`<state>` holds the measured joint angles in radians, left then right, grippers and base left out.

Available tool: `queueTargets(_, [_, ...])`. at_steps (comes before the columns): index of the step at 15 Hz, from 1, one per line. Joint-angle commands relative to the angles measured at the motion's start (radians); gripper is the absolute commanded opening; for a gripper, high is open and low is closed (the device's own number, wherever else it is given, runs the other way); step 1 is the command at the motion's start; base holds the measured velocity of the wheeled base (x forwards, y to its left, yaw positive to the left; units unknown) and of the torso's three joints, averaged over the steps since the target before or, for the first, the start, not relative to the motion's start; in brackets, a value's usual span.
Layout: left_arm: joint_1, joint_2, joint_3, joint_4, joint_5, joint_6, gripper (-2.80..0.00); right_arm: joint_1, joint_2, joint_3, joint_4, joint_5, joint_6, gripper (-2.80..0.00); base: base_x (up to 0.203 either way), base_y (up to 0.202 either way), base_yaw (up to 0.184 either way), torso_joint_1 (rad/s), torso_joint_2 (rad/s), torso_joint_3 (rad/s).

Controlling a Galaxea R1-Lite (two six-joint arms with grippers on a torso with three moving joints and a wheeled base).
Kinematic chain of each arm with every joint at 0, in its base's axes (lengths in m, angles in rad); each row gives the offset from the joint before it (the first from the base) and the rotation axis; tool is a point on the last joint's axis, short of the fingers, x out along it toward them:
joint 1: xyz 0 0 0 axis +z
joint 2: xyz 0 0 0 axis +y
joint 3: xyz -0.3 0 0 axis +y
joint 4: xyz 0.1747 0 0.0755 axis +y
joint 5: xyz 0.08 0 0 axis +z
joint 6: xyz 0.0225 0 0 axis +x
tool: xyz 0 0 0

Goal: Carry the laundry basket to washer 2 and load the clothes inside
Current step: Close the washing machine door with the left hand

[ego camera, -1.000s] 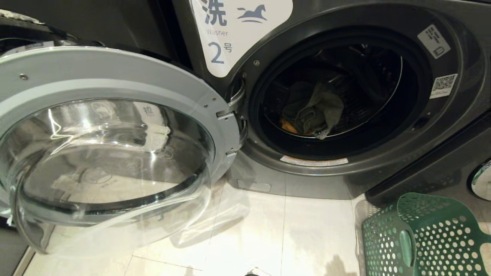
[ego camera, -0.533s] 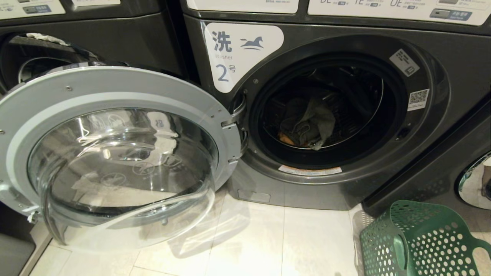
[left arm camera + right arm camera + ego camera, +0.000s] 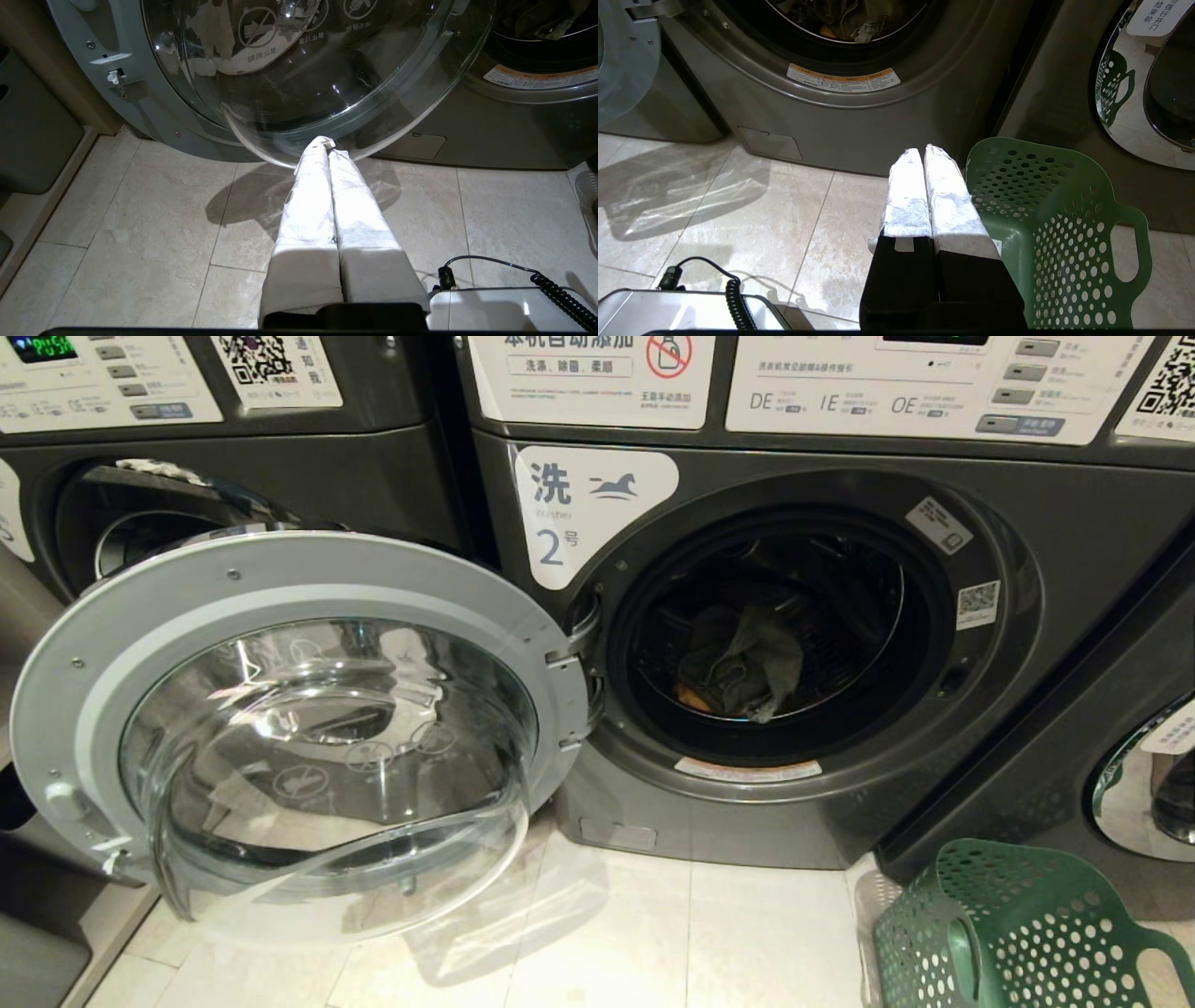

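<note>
Beside the right claw (image 3: 924,154), jaws pressed together & empty, the laundry basket (image 3: 1064,224) sits on the floor w/ no clothes showing; the clothes (image 3: 742,658) lie in washer 2 (image 3: 803,644), door (image 3: 289,728) open. Left claw (image 3: 327,145) also closed, near door glass; right arm nearer basket.

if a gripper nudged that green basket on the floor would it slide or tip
The laundry basket looks empty, thin-walled and full of holes, so it is probably light. It stands on smooth tile, so a low push would likely slide it. It looks tall for its base, so a nudge near the rim might tip it.
</note>
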<state>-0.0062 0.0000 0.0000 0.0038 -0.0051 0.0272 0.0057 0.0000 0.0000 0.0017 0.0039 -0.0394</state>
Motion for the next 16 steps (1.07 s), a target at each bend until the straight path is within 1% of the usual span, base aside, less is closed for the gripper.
queueTargets(1, [0.0, 0.0, 0.0, 0.001, 0.0, 0.0, -2.8, 0.0, 0.002, 0.0, 0.0, 0.001, -0.001, -2.8, 0.0, 0.0, 0.0, 0.005, 0.0, 0.029])
queueTargets(6, [0.0, 0.001, 0.0, -0.001, 0.001, 0.0, -2.8, 0.0, 0.002, 0.0, 0.0, 0.001, -0.001, -2.8, -0.015, 0.0, 0.0, 0.001, 0.0, 0.001])
queueTargets(14, [0.0, 0.002, 0.0, -0.002, 0.002, -0.001, -2.8, 0.0, 0.002, 0.0, 0.0, 0.001, -0.002, -2.8, -0.19, 0.0, 0.003, 0.002, 0.0, 0.005])
queueTargets(16, [0.0, 0.002, 0.0, -0.002, 0.002, -0.001, -2.8, 0.0, 0.002, 0.0, 0.0, 0.001, -0.001, -2.8, -0.048, 0.0, 0.001, -0.004, 0.0, 0.002])
